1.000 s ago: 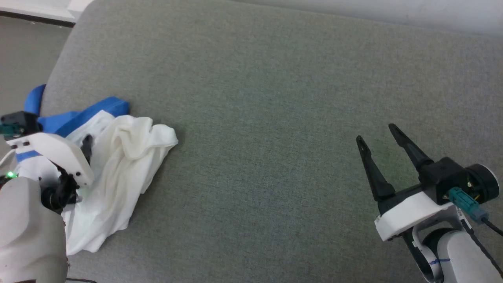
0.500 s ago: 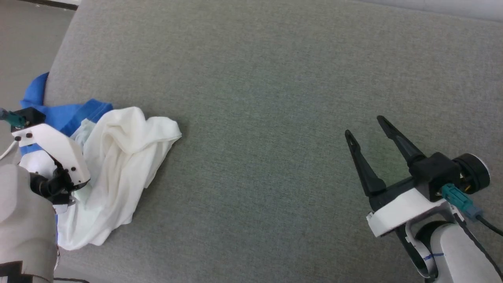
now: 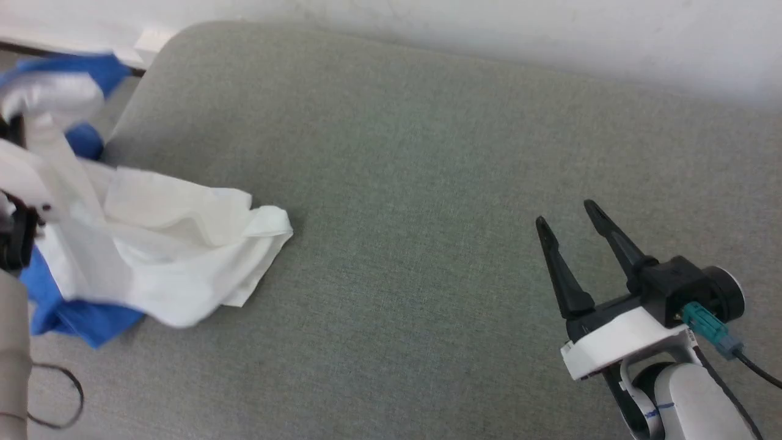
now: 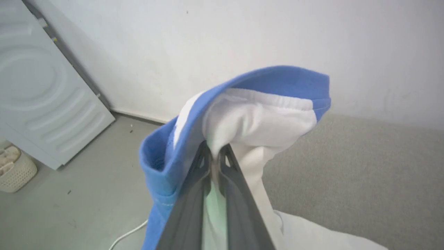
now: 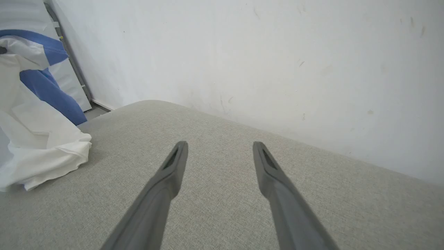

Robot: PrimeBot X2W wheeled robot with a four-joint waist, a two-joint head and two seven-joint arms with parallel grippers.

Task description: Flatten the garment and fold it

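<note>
Garment (image 3: 177,244): white body heaped on the left part of the grey padded surface (image 3: 427,183), with an upper portion lifted clear toward the upper left of the head view; blue sleeve cloth at the lower left and upper left edges.
Left wrist view alone: a bunched fold of white cloth edged in blue, pinched at the frame's centre and draped over the fingertips; beyond it a grey floor (image 4: 86,194), a white ribbed panel (image 4: 41,86) at upper left, a woven basket (image 4: 14,170) at the left edge, and a pale cable (image 4: 128,234) at the bottom.
Right wrist view alone: raised cloth hanging at the far left, well apart from the fingers; white wall (image 5: 277,52) behind.
Head view alone: a dark cable loop (image 3: 67,397) at lower left.
Count: one garment, two grippers, one basket, one panel.
Left gripper (image 4: 215,158): narrow, clamped on the garment, raised above the surface.
Right gripper (image 3: 567,215): spread wide, holding nothing, at lower right of the head view, fingers slanting up and left over bare surface.
</note>
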